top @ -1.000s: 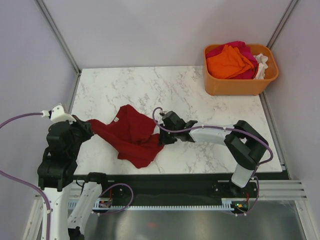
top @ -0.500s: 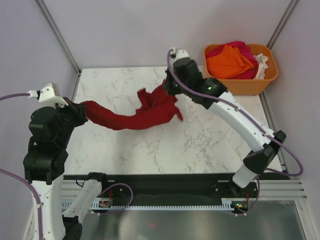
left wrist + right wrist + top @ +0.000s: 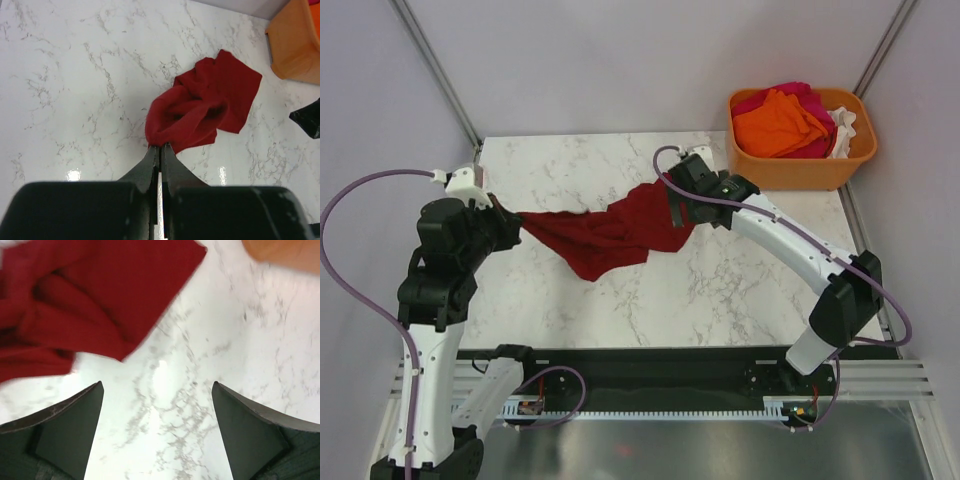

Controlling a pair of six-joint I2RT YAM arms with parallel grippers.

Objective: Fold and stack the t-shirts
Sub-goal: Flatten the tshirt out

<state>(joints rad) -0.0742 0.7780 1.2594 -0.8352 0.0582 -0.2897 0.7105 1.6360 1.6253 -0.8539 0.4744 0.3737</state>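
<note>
The dark red t-shirt (image 3: 610, 235) stretches across the marble table from left to middle, bunched and creased. My left gripper (image 3: 510, 222) is shut on its left end; in the left wrist view the jaws (image 3: 160, 146) pinch a fold of the red cloth (image 3: 205, 112). My right gripper (image 3: 682, 212) hovers over the shirt's right end, wide open with only bare table between its fingers (image 3: 157, 390); the red cloth (image 3: 90, 300) lies just beyond them. Orange (image 3: 778, 122), magenta-pink (image 3: 800, 93) and white (image 3: 844, 128) t-shirts sit piled in the tub.
The orange plastic tub (image 3: 800, 172) stands at the table's back right corner, also seen in the left wrist view (image 3: 297, 45). Grey walls and metal frame rails close in the table's sides. Bare marble (image 3: 720, 300) lies in front of the shirt.
The right gripper has opened and let go of the red shirt, whose right end now rests on the table. The left arm has shifted inward, still holding the left end.
</note>
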